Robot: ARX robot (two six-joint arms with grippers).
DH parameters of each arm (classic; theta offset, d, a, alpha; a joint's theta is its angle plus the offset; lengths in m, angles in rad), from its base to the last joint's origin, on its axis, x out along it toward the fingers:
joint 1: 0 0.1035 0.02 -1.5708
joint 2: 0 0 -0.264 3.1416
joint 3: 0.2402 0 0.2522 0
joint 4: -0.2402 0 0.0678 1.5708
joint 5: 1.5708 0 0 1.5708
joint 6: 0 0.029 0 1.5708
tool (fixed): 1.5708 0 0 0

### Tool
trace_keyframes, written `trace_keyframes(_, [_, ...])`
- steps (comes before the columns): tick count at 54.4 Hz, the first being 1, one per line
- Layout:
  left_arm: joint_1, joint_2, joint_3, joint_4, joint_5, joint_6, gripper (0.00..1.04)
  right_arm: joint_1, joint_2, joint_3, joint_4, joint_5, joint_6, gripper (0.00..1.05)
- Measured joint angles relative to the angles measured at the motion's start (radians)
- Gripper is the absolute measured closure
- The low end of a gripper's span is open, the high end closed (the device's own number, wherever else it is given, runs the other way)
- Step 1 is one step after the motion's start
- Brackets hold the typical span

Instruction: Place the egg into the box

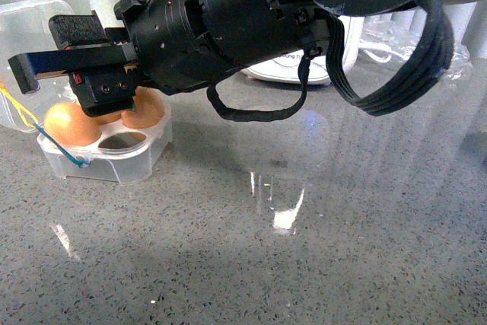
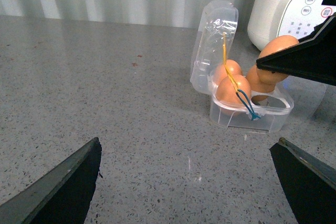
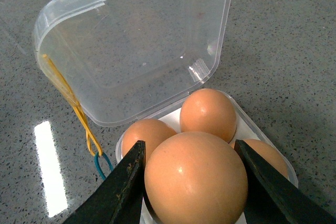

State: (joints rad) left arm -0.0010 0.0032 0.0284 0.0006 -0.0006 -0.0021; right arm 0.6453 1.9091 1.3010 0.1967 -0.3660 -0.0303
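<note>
My right gripper [image 3: 188, 148] is shut on the egg [image 3: 195, 179], orange-brown and smooth, held just above the open box [image 3: 247, 116]. Three like eggs sit in the box's cells; one of them [image 3: 207, 111] lies right behind the held egg. The clear lid [image 3: 142, 40] stands open, with yellow and blue bands [image 3: 79, 111] hanging at its side. In the left wrist view the held egg [image 2: 278, 51] hovers over the box [image 2: 252, 116], near its one bare cell. My left gripper [image 2: 188, 141] is open and empty, low over the counter, short of the box. In the front view the right gripper [image 1: 46, 66] is over the box [image 1: 106, 159].
A white appliance [image 2: 294, 3] stands just behind the box; it also shows in the front view [image 1: 304, 66]. A crinkled clear plastic bag [image 1: 411, 43] lies at the back right. The surface is a grey speckled counter [image 1: 304, 249].
</note>
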Motion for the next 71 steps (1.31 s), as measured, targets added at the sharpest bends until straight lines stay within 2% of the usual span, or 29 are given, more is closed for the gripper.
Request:
trace_keyframes(25, [0.0,0.0,0.0,0.0,0.0,0.0,0.07,0.003,0.014,0.011,-0.026,0.013,-0.012,0.6])
trace_keyframes(30, [0.0,0.0,0.0,0.0,0.0,0.0,0.07,0.0,0.014,0.011,-0.029,0.013,-0.012,0.41])
trace_keyframes(34, [0.0,0.0,0.0,0.0,0.0,0.0,0.07,-0.001,0.014,0.011,-0.029,0.012,-0.012,0.32])
trace_keyframes(41, [0.0,0.0,0.0,0.0,0.0,0.0,0.07,-0.002,0.013,0.011,-0.028,0.006,-0.011,0.06])
trace_keyframes(42, [0.0,0.0,0.0,0.0,0.0,0.0,0.07,-0.002,0.011,0.011,-0.028,0.006,-0.011,0.05])
trace_keyframes(47, [0.0,0.0,0.0,0.0,0.0,0.0,0.07,-0.005,0.007,0.006,-0.026,0.008,-0.01,0.08])
trace_keyframes(71, [0.0,0.0,0.0,0.0,0.0,0.0,0.07,-0.055,-0.141,-0.09,0.045,0.017,0.039,0.07])
